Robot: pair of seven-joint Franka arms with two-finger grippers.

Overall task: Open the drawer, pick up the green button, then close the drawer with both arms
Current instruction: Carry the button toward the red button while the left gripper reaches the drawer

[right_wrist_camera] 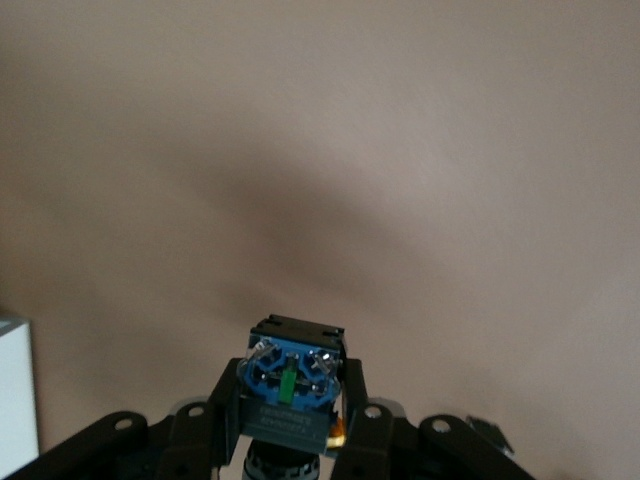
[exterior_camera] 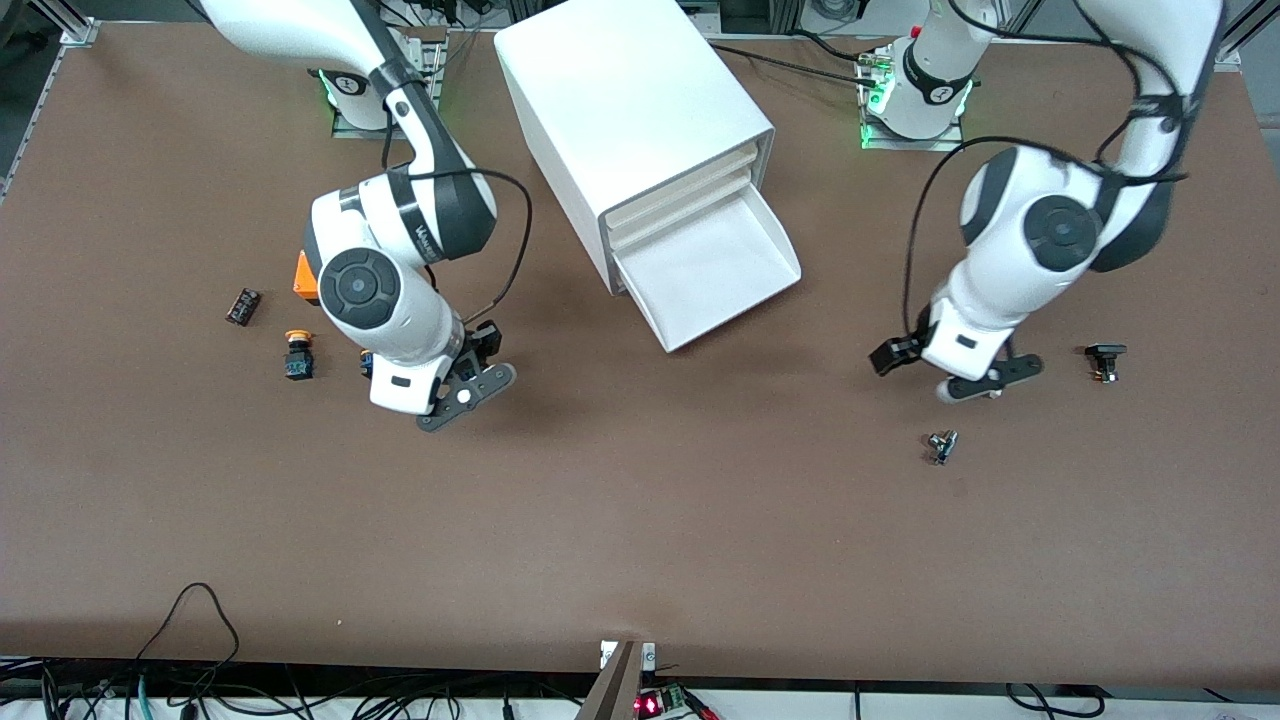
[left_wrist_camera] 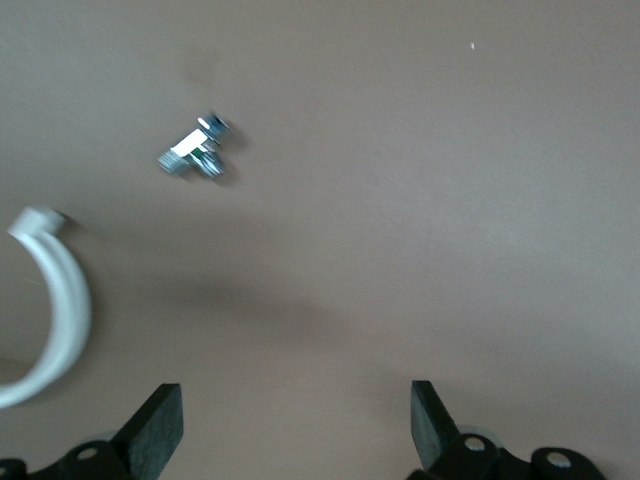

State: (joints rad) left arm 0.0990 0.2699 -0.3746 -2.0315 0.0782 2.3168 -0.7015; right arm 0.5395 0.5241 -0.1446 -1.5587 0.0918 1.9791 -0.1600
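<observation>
1. The cabinet: you have a big white box cabinet (exterior_camera: 640, 120) standing mid-table between the two arm bases. Its lowest drawer, a shallow plain white tray (exterior_camera: 715, 268), is pulled out toward the front camera; the white drawers above it sit pushed in.

2. The right gripper (right_wrist_camera: 292, 425): you will find it hanging over bare brown table (exterior_camera: 640, 520) toward the right arm's end, its black fingers (right_wrist_camera: 228, 405) clamped on the blocky black and blue body of a push button (right_wrist_camera: 291, 383). The right wrist view shows you only the button's blue underside and a small green mark at its middle; the cap points away from that camera, so you cannot read its colour there. In the front view the button is hidden by the wrist.

3. The left gripper (left_wrist_camera: 297, 420): it hangs over the table toward the left arm's end, its jaws spread wide with nothing between them. A small silver metal fitting (left_wrist_camera: 196, 150) lies on the table near it, nearer the front camera.

4. Loose items, right arm's end: you can see a yellow-capped button on a dark body (exterior_camera: 298, 355), a small dark flat block (exterior_camera: 243, 306) and an orange block (exterior_camera: 306, 277) partly covered by the arm.

5. Loose items, left arm's end: a small black part (exterior_camera: 1105, 360) lies beside the left gripper.
</observation>
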